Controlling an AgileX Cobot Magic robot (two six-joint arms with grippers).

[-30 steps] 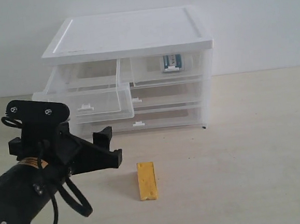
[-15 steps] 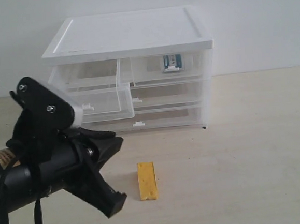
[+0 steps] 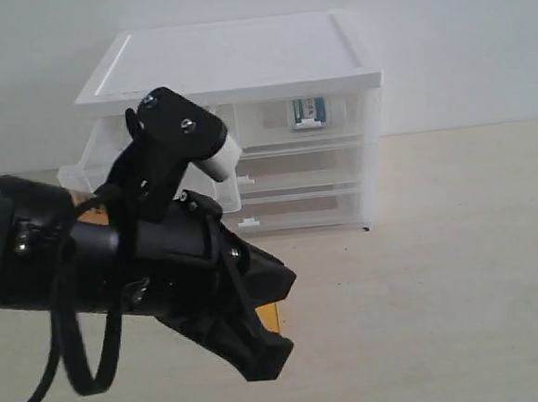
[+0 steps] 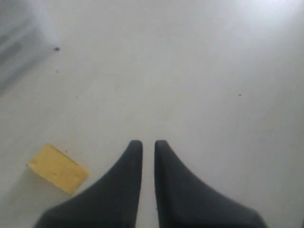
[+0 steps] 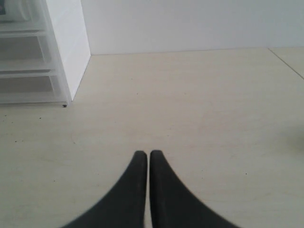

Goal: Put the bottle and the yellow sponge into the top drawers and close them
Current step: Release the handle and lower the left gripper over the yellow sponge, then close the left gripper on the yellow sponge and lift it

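Observation:
The yellow sponge (image 4: 58, 168) lies flat on the table, off to one side of my left gripper (image 4: 148, 142) and not touching it. That gripper is shut, only a thin slit between its fingers and nothing in them. In the exterior view the left arm (image 3: 161, 256) covers the sponge except for a yellow sliver (image 3: 271, 315). The bottle (image 3: 307, 112) lies inside the closed top right drawer (image 3: 300, 124). The top left drawer (image 3: 87, 159) stands pulled out, mostly hidden behind the arm. My right gripper (image 5: 149, 153) is shut and empty over bare table.
The white-topped cabinet (image 3: 239, 59) stands at the back against the wall, its two full-width lower drawers (image 3: 304, 175) closed. Its side and foot (image 5: 66, 61) show in the right wrist view. Tan tabletop (image 3: 461, 270) stretches to the right.
My left gripper has gone from open to shut. The left arm has swung up and rightward, now hiding most of the sponge and the open drawer. The sponge and bottle have not moved.

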